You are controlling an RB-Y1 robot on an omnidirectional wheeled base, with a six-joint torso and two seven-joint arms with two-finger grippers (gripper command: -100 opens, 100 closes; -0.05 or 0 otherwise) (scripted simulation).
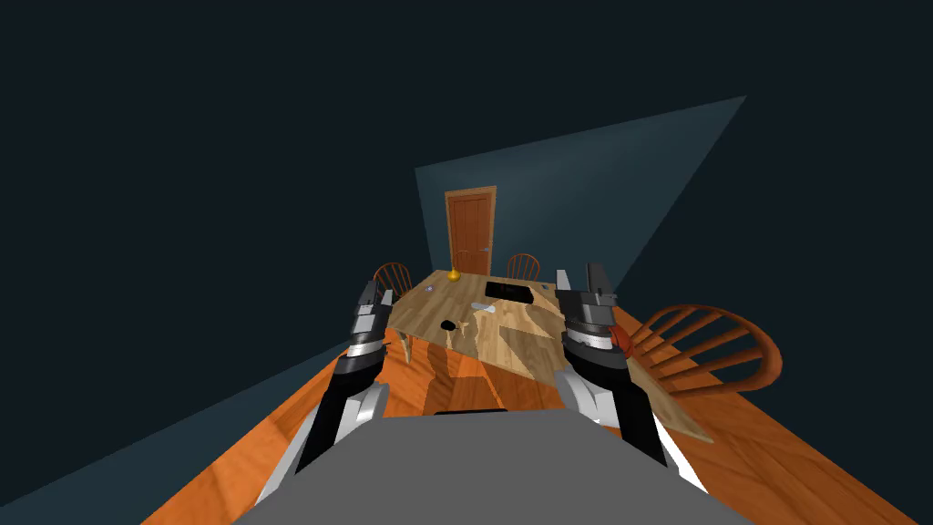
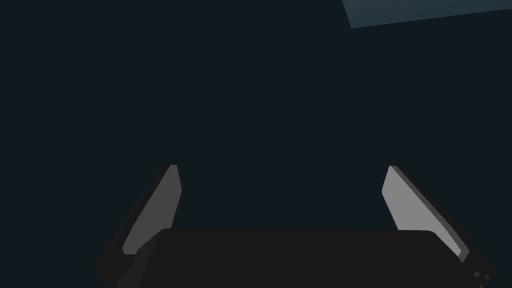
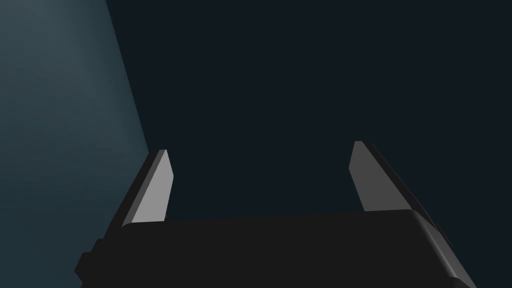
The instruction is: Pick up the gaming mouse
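Both the left gripper point(image 1: 375, 290) and right gripper point(image 1: 580, 273) are hovering, fingers spread. The black gaming mouse point(image 1: 448, 324) is lying near the table's point(image 1: 510, 351) front edge. I'm judging it light, rigid and slick, so I'm planning to pinch its sides.

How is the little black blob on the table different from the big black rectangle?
The small rounded black mouse is much smaller than the flat black rectangle. The mouse is rounded; the rectangle has straight edges. The mouse lies by the wooden table's near edge; the rectangle lies farther back. Both are black.
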